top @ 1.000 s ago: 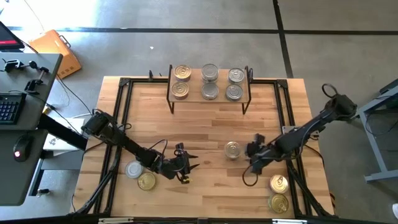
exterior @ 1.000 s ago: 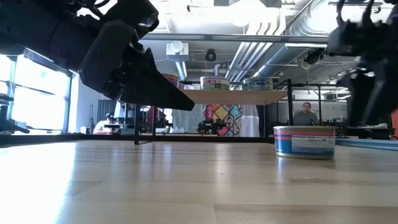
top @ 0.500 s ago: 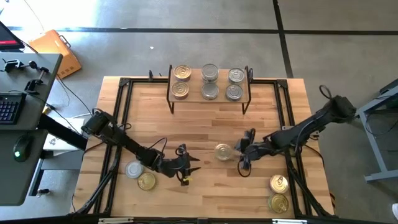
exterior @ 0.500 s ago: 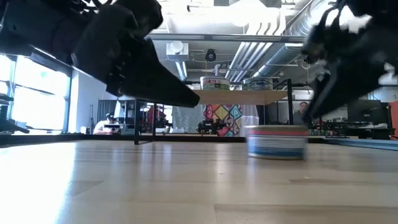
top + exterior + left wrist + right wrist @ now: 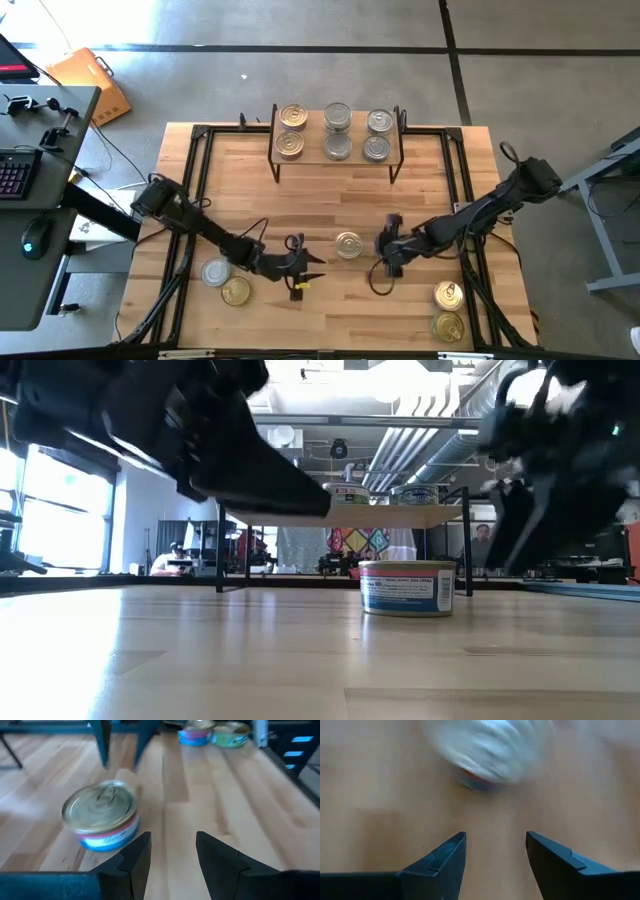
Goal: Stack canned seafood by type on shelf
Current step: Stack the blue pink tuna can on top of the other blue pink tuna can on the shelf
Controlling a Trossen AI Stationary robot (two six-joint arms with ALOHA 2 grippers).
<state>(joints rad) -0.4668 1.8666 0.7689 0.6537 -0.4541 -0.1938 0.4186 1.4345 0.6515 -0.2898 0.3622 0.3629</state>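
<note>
On the slatted wooden counter [image 5: 330, 200] we list a black metal frame [image 5: 205, 135] running along its edges, cables trailing by the left arm, and, off the counter, a desk with a keyboard [image 5: 12, 175] and mouse [image 5: 40, 232]. At the far edge stands the shelf [image 5: 338, 160], a light wooden top on thin black legs, carrying six tins [image 5: 337, 118] in three columns: two gold-lidded at its left end, four silver-lidded beside them. One loose tin [image 5: 348, 244] stands upright mid-counter, gold lid with pull tab, blue and red label; we see it between the two pincers, touching neither. The left pincer [image 5: 308, 267] hovers just beside it on the left, fingers [image 5: 135, 857] parted and empty, the tin ahead of them and slightly to one side. The right pincer [image 5: 383, 245] sits near the tin on the right, its fingers [image 5: 445, 857] likewise spread and holding nothing, the tin blurred beyond their tips. We count two tins [image 5: 226, 282] near the front left corner, one silver and one gold, close in front of the left arm, and two gold-lidded tins [image 5: 449, 310] near the front right corner. Bare wood lies open between the loose tin and the shelf; the shelf legs and the frame rails bound that stretch at the far side.
</note>
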